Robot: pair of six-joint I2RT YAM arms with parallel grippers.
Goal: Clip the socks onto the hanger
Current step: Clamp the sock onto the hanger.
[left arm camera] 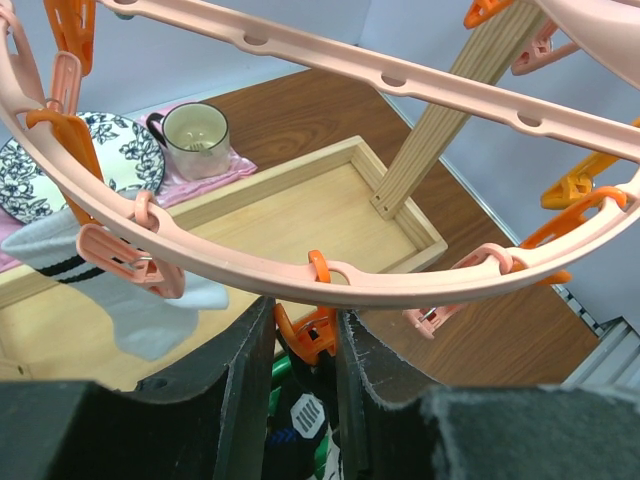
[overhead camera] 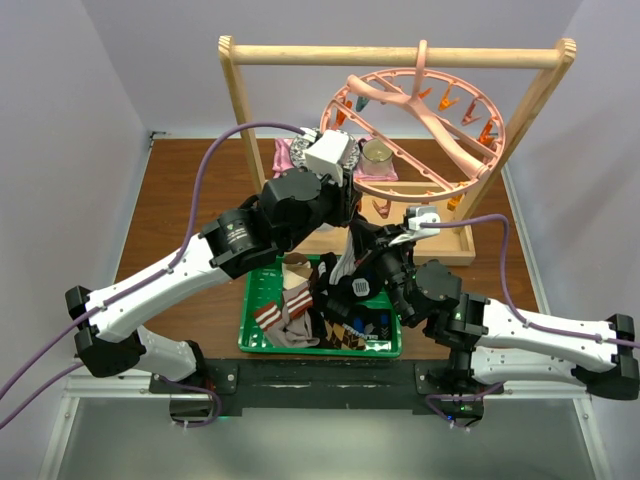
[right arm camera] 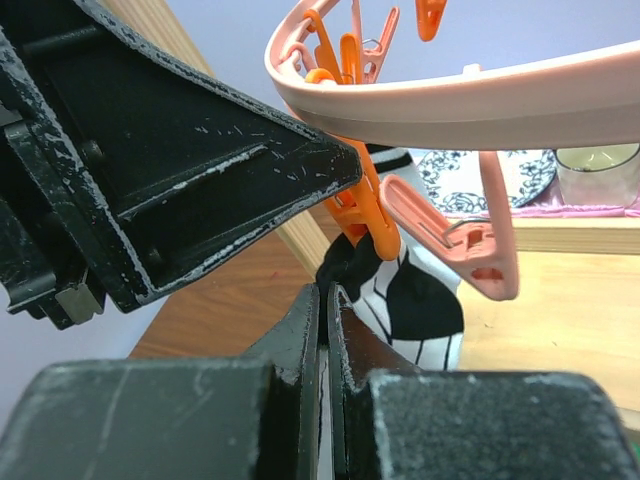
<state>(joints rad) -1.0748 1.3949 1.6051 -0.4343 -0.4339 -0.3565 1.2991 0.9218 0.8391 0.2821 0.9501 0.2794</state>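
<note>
The big round pink plastic hanger [overhead camera: 498,150] hangs by its hook from the top bar of the light wooden frame rack [overhead camera: 400,55]. It is tilted, and small orange and pink clips line its rim. Both arms reach up under its near edge.

The left tool [left arm camera: 305,322] has its two black fingers closed on either side of one orange clip [left arm camera: 312,338] that dangles from the rim, pinching it between them.

The right tool [right arm camera: 325,298] comes in from below, its fingers pressed together. The bunched dark edge of a black sock with white line pattern [right arm camera: 420,310] sits right at their tips, so it looks nipped there. That black sock is lifted up against the lower end of the same orange clip, just under the rim and beside a pale pink clip.

Further round the ring a white sock with dark stripes [left arm camera: 140,305] hangs from an orange clip.

The remaining socks [overhead camera: 278,315] lie heaped in a green plastic tray [overhead camera: 248,335] on the brown wooden bench [overhead camera: 170,200], between the two arm bases. One is brown with white stripes and one is brown argyle.

Behind the rack's shallow wooden base tray [left arm camera: 300,210] a pink cloth [left arm camera: 225,170] carries a black-and-white floral plate [left arm camera: 50,170] and a pale cup with a dark handle [left arm camera: 195,135].

A round mark [overhead camera: 237,232] on a joint of the left arm is too small to read.
</note>
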